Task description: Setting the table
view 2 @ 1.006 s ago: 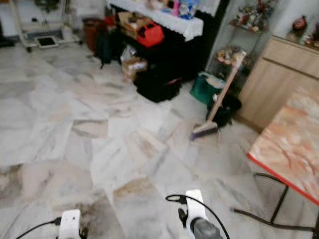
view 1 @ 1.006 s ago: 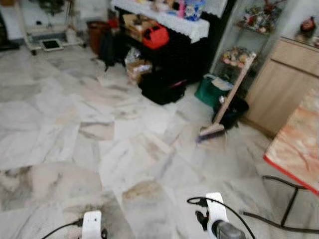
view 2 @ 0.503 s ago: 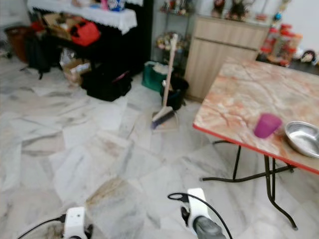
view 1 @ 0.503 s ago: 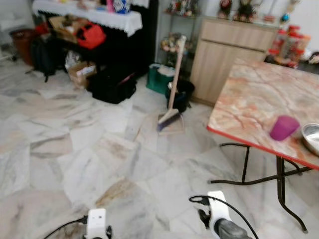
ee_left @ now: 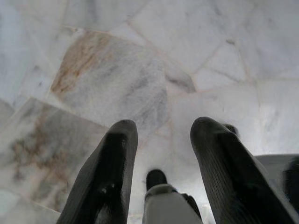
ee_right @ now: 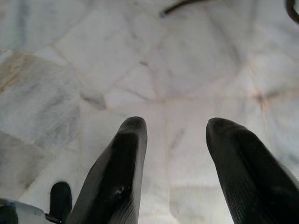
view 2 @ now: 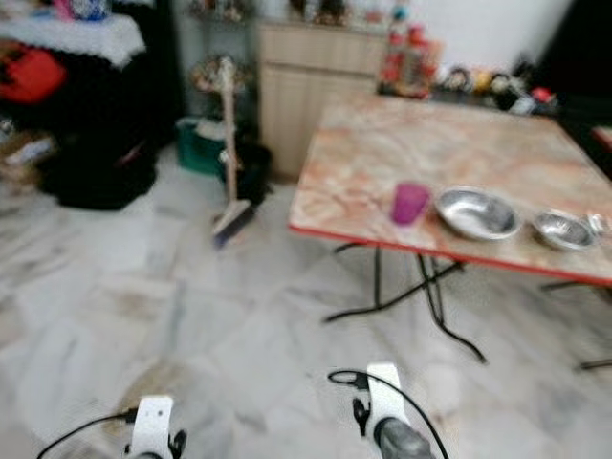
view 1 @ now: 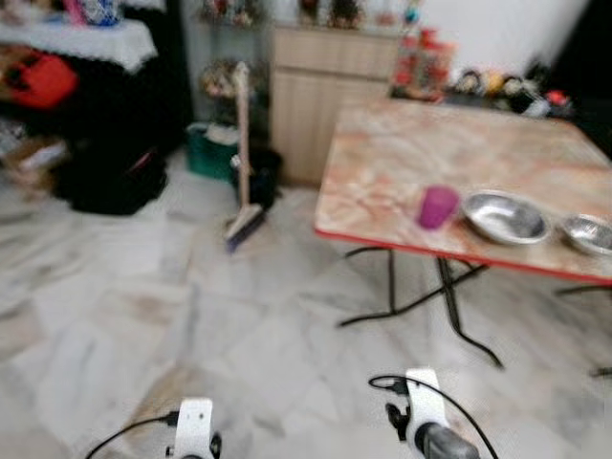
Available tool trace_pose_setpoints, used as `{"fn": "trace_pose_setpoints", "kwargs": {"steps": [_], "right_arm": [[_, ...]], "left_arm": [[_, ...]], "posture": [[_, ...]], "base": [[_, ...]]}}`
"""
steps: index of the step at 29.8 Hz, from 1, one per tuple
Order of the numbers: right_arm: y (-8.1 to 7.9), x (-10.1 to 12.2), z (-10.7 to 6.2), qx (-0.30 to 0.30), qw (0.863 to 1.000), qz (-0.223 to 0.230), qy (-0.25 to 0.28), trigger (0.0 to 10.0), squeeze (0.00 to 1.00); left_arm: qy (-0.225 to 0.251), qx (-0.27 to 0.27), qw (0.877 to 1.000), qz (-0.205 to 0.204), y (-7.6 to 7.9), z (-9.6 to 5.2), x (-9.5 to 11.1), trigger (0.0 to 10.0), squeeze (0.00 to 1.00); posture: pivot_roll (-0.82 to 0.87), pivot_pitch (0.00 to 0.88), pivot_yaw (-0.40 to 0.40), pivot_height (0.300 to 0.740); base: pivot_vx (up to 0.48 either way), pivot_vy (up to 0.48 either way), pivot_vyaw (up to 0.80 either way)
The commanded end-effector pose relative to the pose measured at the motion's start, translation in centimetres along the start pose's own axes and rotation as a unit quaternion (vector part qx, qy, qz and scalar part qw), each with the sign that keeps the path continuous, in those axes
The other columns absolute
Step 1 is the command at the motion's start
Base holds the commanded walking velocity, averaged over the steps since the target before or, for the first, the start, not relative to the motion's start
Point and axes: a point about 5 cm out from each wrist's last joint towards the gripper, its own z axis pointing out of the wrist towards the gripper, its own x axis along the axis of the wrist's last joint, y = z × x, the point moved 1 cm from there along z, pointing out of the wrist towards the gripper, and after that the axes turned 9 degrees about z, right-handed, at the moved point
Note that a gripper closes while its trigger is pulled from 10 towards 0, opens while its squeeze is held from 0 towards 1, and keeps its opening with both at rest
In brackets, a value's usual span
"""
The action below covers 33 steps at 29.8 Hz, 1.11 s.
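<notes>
A marble-patterned table (view 1: 402, 158) with a red edge and black folding legs stands ahead on the right. On it sit a purple cup (view 1: 438, 207), a large steel bowl (view 1: 504, 217) and a smaller steel bowl (view 2: 562, 229) farther right. Both arms hang low at the bottom of the eye views. My left gripper (ee_left: 161, 135) is open over the bare marble floor with nothing between its fingers. My right gripper (ee_right: 175, 135) is also open over the floor and holds nothing.
A broom (view 1: 243, 163) leans by a dark bin near a wooden cabinet (view 1: 330, 91) at the back. Dark bags (view 1: 105, 177) and a cluttered shelf stand at the far left. Jars and small items line the back counter (view 1: 478, 81). Marble floor (view 1: 191, 325) lies between me and the table.
The whole view has swung right: the table, cup and bowls now sit in the right half, and the dark shelf has slid to the left edge. Both arms stay hanging low.
</notes>
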Motion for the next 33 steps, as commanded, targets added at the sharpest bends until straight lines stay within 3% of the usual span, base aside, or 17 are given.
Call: {"fn": "trace_pose_setpoints", "kwargs": {"steps": [1,7,25,33], "right_arm": [[0.49,0.41,-0.03,-0.008,1.000,0.005,0.006,10.0,0.00],[0.43,0.77,0.02,-0.007,1.000,0.005,0.011,10.0,0.00],[0.50,0.85,-0.01,-0.009,1.000,0.005,0.019,10.0,0.00],[0.42,0.68,-0.02,-0.008,1.000,0.009,0.018,10.0,0.00]], "left_arm": [[-0.001,-0.006,1.000,0.001,0.43,0.04,0.15,10.0,0.00],[-0.004,-0.007,1.000,-0.008,0.55,0.00,0.02,10.0,0.00],[-0.004,-0.004,1.000,-0.005,0.43,-0.02,-0.06,10.0,0.00],[-0.011,-0.005,1.000,0.007,0.39,-0.09,-0.41,10.0,0.00]], "posture": [[0.09,0.000,-0.073,0.740],[0.09,0.000,-0.076,0.740],[0.09,0.000,-0.073,0.740],[0.09,0.000,-0.067,0.740]], "base": [[0.000,0.000,-0.77],[0.000,0.000,-0.77],[0.000,0.000,0.00],[0.000,-0.244,0.00]]}}
